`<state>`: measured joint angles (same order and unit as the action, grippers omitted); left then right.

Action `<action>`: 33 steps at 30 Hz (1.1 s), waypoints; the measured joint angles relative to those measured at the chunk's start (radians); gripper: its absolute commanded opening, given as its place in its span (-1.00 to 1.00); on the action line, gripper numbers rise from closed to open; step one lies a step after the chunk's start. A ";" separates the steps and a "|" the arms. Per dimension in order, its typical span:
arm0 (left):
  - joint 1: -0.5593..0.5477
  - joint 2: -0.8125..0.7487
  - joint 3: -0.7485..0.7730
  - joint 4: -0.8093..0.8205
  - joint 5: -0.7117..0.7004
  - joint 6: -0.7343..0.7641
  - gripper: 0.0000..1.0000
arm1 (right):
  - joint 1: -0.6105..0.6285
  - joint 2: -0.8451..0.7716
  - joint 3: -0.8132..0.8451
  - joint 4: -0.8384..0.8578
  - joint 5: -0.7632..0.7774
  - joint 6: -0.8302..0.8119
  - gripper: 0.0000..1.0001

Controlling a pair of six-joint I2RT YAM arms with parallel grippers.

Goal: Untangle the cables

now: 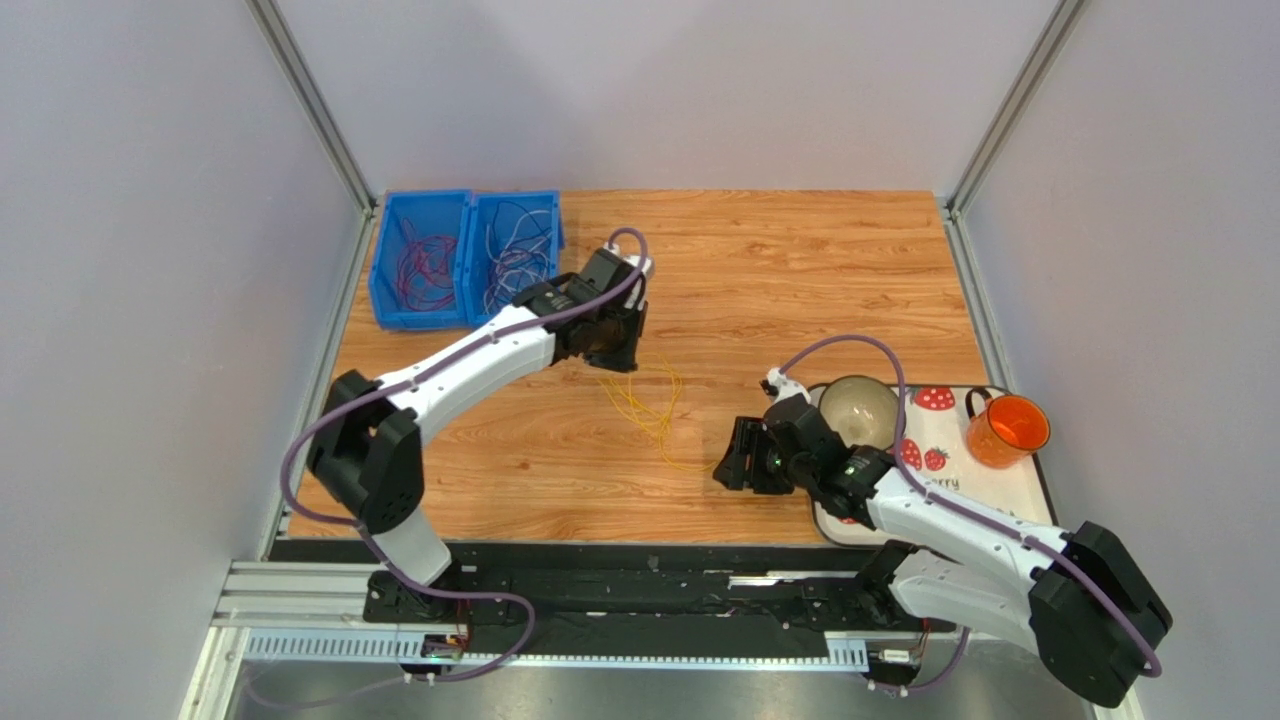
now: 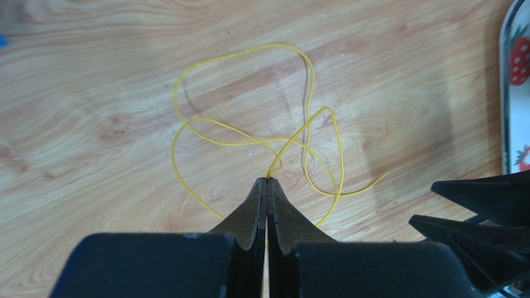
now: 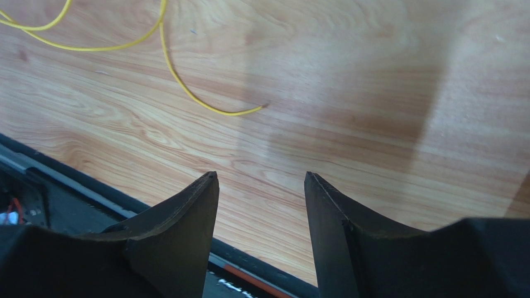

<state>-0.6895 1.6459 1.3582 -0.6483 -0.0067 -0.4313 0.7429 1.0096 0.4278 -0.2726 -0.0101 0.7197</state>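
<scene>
- The left fingers (image 2: 267,186) are pressed together, pinching the yellow cable (image 2: 274,45) at their tips.
- From that pinch the cable spreads over the desk (image 2: 93,124) in loose loops that cross one another. One free end points toward the right arm.
- The right fingers (image 1: 733,456) are spread with nothing between them, above bare wood close to the desk's near edge. The cable's free end lies ahead of them and does not touch them.
- In the left wrist view the right fingers show as dark points at the lower right, near the loops but apart from them.
- Behind the left arm, at the desk's far left corner, two blue bins (image 1: 469,267) stand side by side. More cables (image 1: 428,267) lie inside them, in red, purple and pale colours.
- At the right a strawberry-print tray (image 1: 984,480) carries a bowl (image 1: 860,405) and an orange cup (image 1: 1007,431). The right arm reaches across the tray's near left part.
</scene>
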 measured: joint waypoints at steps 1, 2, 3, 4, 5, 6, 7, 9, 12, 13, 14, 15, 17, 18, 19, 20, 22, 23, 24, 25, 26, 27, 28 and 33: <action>-0.012 0.027 0.005 0.003 0.000 0.002 -1.00 | 0.000 0.000 -0.014 -0.002 0.003 0.002 0.15; -0.024 0.051 0.008 0.005 0.001 0.003 -1.00 | 0.000 0.000 -0.030 -0.003 0.010 0.005 0.14; -0.032 0.069 0.010 0.006 0.002 0.004 -1.00 | 0.000 0.000 -0.039 -0.003 0.013 0.006 0.15; -0.040 0.089 0.010 0.013 0.003 0.006 -1.00 | 0.000 0.000 -0.047 -0.003 0.018 0.007 0.14; -0.045 0.104 0.010 0.016 0.003 0.007 -1.00 | 0.000 0.000 -0.053 -0.002 0.021 0.009 0.14; -0.051 0.119 0.010 0.020 0.005 0.007 -1.00 | 0.000 0.001 -0.056 -0.001 0.022 0.009 0.15; -0.056 0.135 0.011 0.024 0.006 0.007 -0.99 | 0.000 0.004 -0.058 0.002 0.024 0.009 0.14; -0.060 0.159 0.012 0.031 0.006 0.007 -0.92 | 0.000 0.012 -0.060 0.009 0.027 0.009 0.14; -0.060 0.188 0.019 0.043 0.014 0.009 -0.83 | 0.000 0.030 -0.061 0.037 0.027 0.010 0.14; -0.060 0.199 0.025 0.050 0.022 0.010 -0.80 | 0.000 0.037 -0.061 0.050 0.027 0.010 0.14; -0.060 0.210 0.032 0.058 0.030 0.011 -0.74 | 0.000 0.045 -0.061 0.061 0.027 0.010 0.14; -0.060 0.221 0.040 0.063 0.033 0.013 -0.44 | 0.000 0.052 -0.061 0.074 0.027 0.010 0.14; -0.061 0.237 0.052 0.076 0.037 0.020 -0.04 | 0.000 0.060 -0.061 0.092 0.027 0.010 0.14; -0.063 0.240 0.055 0.079 0.037 0.032 0.15 | 0.000 0.062 -0.062 0.097 0.027 0.010 0.13; -0.066 0.240 0.057 0.081 0.031 0.039 0.21 | 0.000 0.063 -0.063 0.104 0.027 0.010 0.14; -0.069 0.240 0.061 0.079 0.015 0.049 0.23 | 0.000 0.063 -0.067 0.111 0.027 0.010 0.14; -0.076 0.240 0.079 0.063 -0.027 0.067 0.26 | 0.000 0.062 -0.072 0.122 0.027 0.010 0.13; -0.079 0.240 0.090 0.052 -0.053 0.080 0.26 | 0.000 0.062 -0.074 0.128 0.027 0.010 0.14; -0.082 0.238 0.100 0.044 -0.076 0.092 0.25 | 0.000 0.061 -0.078 0.137 0.027 0.010 0.14; -0.083 0.235 0.106 0.038 -0.089 0.101 0.25 | 0.000 0.061 -0.082 0.144 0.027 0.010 0.13; -0.083 0.229 0.109 0.033 -0.099 0.107 0.25 | 0.000 0.058 -0.086 0.153 0.027 0.010 0.13; -0.083 0.222 0.109 0.027 -0.105 0.111 0.23 | 0.000 0.057 -0.090 0.160 0.027 0.010 0.12; -0.084 0.214 0.109 0.021 -0.108 0.113 0.22 | 0.000 0.056 -0.094 0.169 0.027 0.010 0.11; -0.117 0.194 0.109 0.007 -0.109 0.065 0.23 | 0.000 0.019 -0.121 0.182 0.031 0.011 0.12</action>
<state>-0.8062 1.8400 1.4673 -0.6411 -0.1154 -0.3660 0.7429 1.0286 0.3073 -0.0906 0.0212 0.7303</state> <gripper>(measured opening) 0.607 0.551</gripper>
